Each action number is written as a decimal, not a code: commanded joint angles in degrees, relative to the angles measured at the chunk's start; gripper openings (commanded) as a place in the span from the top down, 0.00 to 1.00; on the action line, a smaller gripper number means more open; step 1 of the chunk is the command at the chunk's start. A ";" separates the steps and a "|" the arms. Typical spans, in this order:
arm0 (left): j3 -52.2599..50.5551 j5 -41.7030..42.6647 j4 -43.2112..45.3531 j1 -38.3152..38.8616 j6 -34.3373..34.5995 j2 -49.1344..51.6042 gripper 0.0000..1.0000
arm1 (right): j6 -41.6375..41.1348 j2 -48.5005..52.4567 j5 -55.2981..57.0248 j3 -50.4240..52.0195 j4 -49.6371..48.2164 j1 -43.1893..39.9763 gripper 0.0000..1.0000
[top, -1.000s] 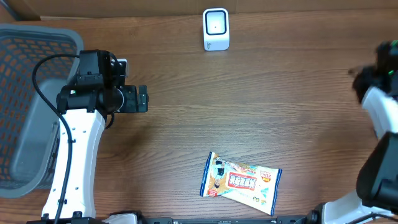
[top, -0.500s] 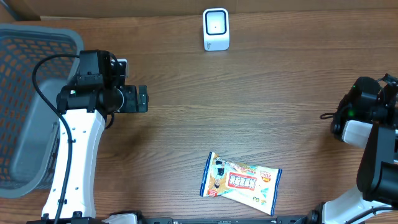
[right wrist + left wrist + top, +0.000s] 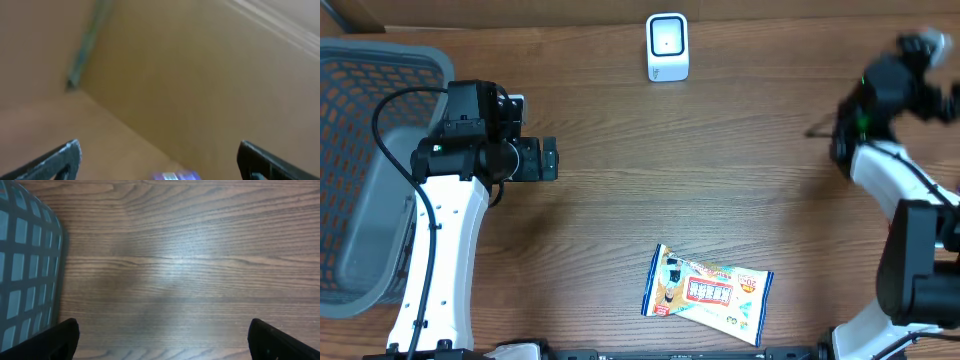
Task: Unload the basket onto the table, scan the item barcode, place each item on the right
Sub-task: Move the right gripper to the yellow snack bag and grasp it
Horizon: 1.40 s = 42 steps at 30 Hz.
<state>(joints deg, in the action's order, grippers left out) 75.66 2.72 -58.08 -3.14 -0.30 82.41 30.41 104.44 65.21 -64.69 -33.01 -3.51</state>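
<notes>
The snack packet [image 3: 708, 293] lies flat on the table [image 3: 770, 180] at the near edge, a little right of centre, printed face up, and nothing touches it. I cannot make out a barcode on that face. If it is underneath, the packet could reach the scanner [image 3: 667, 46] the wrong way round and nothing would read.

The scanner stands upright at the far edge, well apart from the packet. That makes for a long carry with a thin, slippery wrapper. A flat packet gives the fingers little to bite on. Closing too high would probably just push it along the wood, and closing too low would scrape the tips on the table. A pinch on one corner could let it droop and hide the code.

The left gripper [image 3: 550, 158] hovers over bare wood left of centre, just beside the basket [image 3: 380, 60]. Its jaws are spread wide and hold nothing.

The right gripper [image 3: 910, 45] is up at the far right, blurred from above. Its own camera faces what looks like a brown cardboard wall, not the table. Its jaws also stand wide apart and look empty.

Neither arm is lined up on the packet. If both reach for it they could meet over it, and a hasty swing near the far edge might knock the scanner over.
</notes>
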 commanded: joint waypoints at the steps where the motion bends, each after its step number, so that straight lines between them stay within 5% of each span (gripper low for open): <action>1: 0.20 -0.35 0.00 -0.22 0.52 -0.44 0.00 | -6.01 -2.34 -8.79 -20.00 23.71 3.34 0.00; 2: 0.20 -0.35 0.00 -0.22 0.52 -0.44 0.00 | -14.67 -2.34 -17.92 -31.52 46.23 3.98 0.00; 6: 0.20 -0.35 0.00 -0.22 0.52 -0.44 0.00 | -28.94 -2.34 -42.64 -49.62 81.77 1.42 0.00; 12: 0.20 -0.35 0.00 -0.22 0.52 -0.44 0.00 | -32.81 -2.08 -78.44 -54.73 112.98 -3.50 0.00; 17: 0.20 -0.35 0.00 -0.22 0.52 -0.44 0.00 | -32.50 -1.90 -89.57 -44.85 127.51 -4.00 0.00; 22: 0.20 -0.35 0.00 -0.22 0.52 -0.44 0.00 | -27.06 -1.90 -95.80 -26.91 127.99 -2.93 0.00; 29: 0.20 -0.35 0.00 -0.22 0.52 -0.44 0.00 | -19.74 -2.01 -103.21 -1.07 113.94 -2.16 0.00; 38: 0.20 -0.35 0.00 -0.22 0.52 -0.44 0.00 | -16.41 -7.74 -107.56 2.01 106.49 10.73 0.00; 42: 0.20 -0.35 0.00 -0.22 0.52 -0.44 0.00 | -18.49 -13.49 -100.76 2.01 102.12 19.85 0.01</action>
<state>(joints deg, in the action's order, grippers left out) 75.61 2.70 -58.15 -3.14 -0.30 82.39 12.45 96.44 -39.38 -62.41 70.41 11.09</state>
